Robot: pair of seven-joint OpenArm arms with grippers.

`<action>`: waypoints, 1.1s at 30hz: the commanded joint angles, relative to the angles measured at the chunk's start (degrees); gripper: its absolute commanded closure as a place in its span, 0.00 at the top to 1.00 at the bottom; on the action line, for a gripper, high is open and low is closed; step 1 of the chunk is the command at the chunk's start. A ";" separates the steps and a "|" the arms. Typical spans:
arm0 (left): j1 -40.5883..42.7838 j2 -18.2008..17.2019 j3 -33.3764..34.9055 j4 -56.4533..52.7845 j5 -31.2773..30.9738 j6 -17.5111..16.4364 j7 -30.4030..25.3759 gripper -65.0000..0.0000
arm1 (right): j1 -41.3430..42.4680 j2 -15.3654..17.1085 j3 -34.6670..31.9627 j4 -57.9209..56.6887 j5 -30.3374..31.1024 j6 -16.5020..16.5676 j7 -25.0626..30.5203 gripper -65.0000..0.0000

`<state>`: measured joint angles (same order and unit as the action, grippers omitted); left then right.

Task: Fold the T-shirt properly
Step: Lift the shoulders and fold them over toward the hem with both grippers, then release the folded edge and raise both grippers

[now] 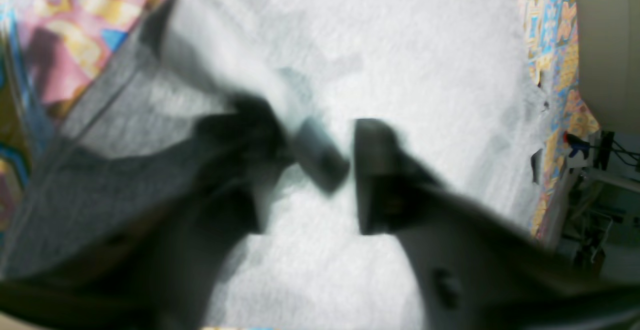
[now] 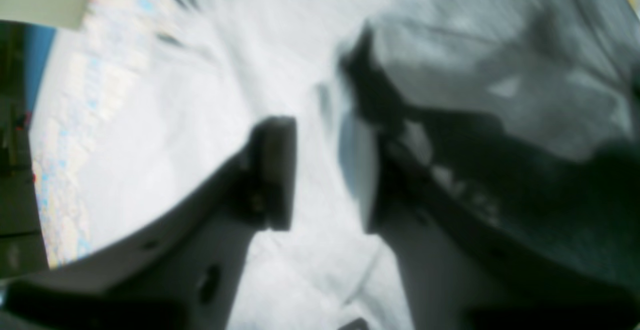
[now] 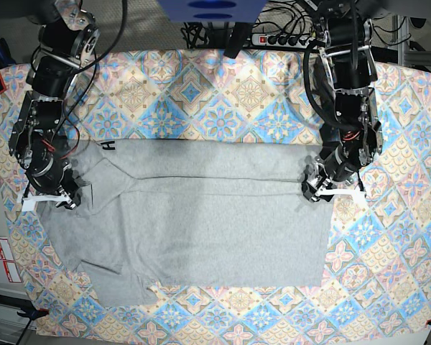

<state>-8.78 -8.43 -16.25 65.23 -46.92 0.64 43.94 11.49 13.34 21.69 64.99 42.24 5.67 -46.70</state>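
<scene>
Lying flat across the colourful patterned tablecloth (image 3: 223,108), the large light heather-grey short-sleeved cotton T-shirt (image 3: 201,230) covered the cloth's middle, its folded-over upper band running edge to edge between the two arms and a sleeve trailing toward the cloth's near corner on the base view's left.

Handling, as judged: the garment appeared light, soft and limp, with no stiffness to carry a fold by itself. It would drape and crease wherever lifted and could drag on the tablecloth. Corners and hemmed edges seemed the soundest holds, since a pinch in mid-panel would only bunch the fabric.

The left gripper (image 1: 320,170) stood at the T-shirt's edge on the base view's right; its wrist view showed the jaws parted with pale fabric beneath, and a dark fold of shirt draped over one finger. Nothing was pinched between them. The right gripper (image 2: 325,170) stood at the opposite edge, jaws likewise apart over the fabric, a shaded fold resting against one finger, nothing clamped.

Writing: one bold black character, apparently an "H" (image 3: 108,146), showed at the shirt's upper corner beside the right arm. The rest of the lettering was hidden. No brand or label was legible.
</scene>
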 commanded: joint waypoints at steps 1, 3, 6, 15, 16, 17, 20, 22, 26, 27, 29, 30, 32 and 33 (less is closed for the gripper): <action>-1.03 -0.41 -0.32 1.10 -1.04 -0.78 -0.47 0.53 | 1.39 1.29 0.50 1.34 0.97 0.70 0.68 0.34; 0.20 -0.41 -0.41 2.06 -2.36 -0.78 -0.47 0.63 | -0.01 1.65 1.91 2.22 1.15 0.70 0.41 0.34; 4.34 -0.76 -0.50 7.34 -7.46 -0.78 -0.38 0.61 | -3.62 2.00 4.29 6.00 1.23 0.70 0.32 0.32; 17.17 -0.85 -0.41 16.39 -14.40 -0.60 -0.38 0.53 | -16.36 2.00 12.72 16.99 1.32 0.70 -4.95 0.33; 17.52 -0.85 -0.41 16.39 -14.23 -0.60 -0.38 0.53 | -16.63 1.82 13.34 16.99 1.32 0.70 -5.65 0.33; 17.70 -0.85 -0.41 16.22 -13.88 -0.60 -0.56 0.53 | -16.72 1.82 13.60 16.81 1.32 0.70 -6.01 0.33; 18.05 -0.76 -0.50 16.22 -13.61 -0.51 -0.38 0.53 | -17.86 1.73 13.60 16.55 1.32 0.70 -6.18 0.33; 18.05 -0.59 -0.50 16.13 -13.52 -0.51 -0.38 0.53 | -18.21 1.65 13.52 16.55 1.32 0.70 -6.18 0.33; 20.25 -0.50 -0.50 16.13 -14.75 -0.51 0.32 0.53 | -18.30 1.65 13.52 16.55 1.32 0.70 -6.18 0.33; 20.42 -0.41 -0.50 15.87 -14.49 -0.51 0.23 0.53 | -18.30 1.65 13.52 16.55 1.32 0.70 -6.18 0.33; 20.78 -0.41 -0.58 13.67 -15.11 -0.51 -0.73 0.53 | -18.30 1.65 13.52 16.46 1.32 0.70 -6.18 0.33; 20.78 -0.41 -0.58 12.70 -15.63 -0.51 -1.26 0.53 | -18.30 1.65 13.52 16.46 1.32 0.70 -6.18 0.32; 20.69 -0.41 -1.38 11.56 -15.63 -0.51 -1.79 0.53 | -18.30 1.65 13.52 16.46 1.32 0.70 -6.18 0.32; 20.60 -0.32 -1.99 11.12 -15.63 -0.51 -1.97 0.53 | -18.30 1.56 13.52 16.46 1.32 0.70 -6.18 0.32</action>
<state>11.77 -8.40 -17.98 76.20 -63.75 -0.89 42.68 -7.46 13.78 34.98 80.58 42.68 5.80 -53.65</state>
